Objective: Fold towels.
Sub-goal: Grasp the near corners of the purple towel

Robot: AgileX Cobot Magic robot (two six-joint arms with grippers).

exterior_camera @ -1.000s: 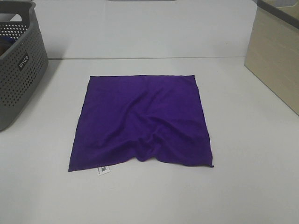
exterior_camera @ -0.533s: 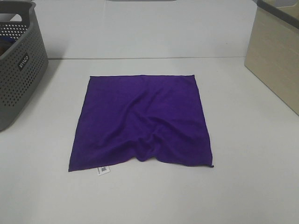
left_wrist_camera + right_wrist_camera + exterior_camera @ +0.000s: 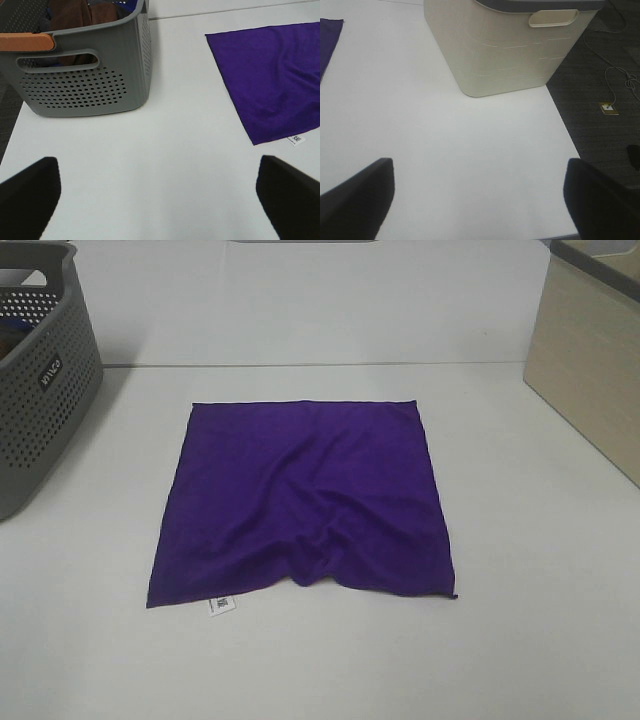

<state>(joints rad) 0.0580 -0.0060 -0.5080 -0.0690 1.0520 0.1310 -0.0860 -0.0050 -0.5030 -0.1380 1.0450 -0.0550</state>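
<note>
The deep purple towel (image 3: 303,495) lies spread flat and square in the middle of the white table, with a wrinkle near its front edge and a small white tag (image 3: 221,605) at its front left corner. It also shows in the left wrist view (image 3: 272,80) and as a sliver in the right wrist view (image 3: 327,42). Neither gripper appears in the exterior high view. My left gripper (image 3: 157,200) is open over bare table, left of the towel. My right gripper (image 3: 480,200) is open over bare table, right of the towel.
A grey perforated basket (image 3: 40,380) stands at the table's left and holds brown and blue cloths (image 3: 80,15). A beige bin (image 3: 590,360) stands at the right. The table's right edge drops to dark floor with cables (image 3: 615,80).
</note>
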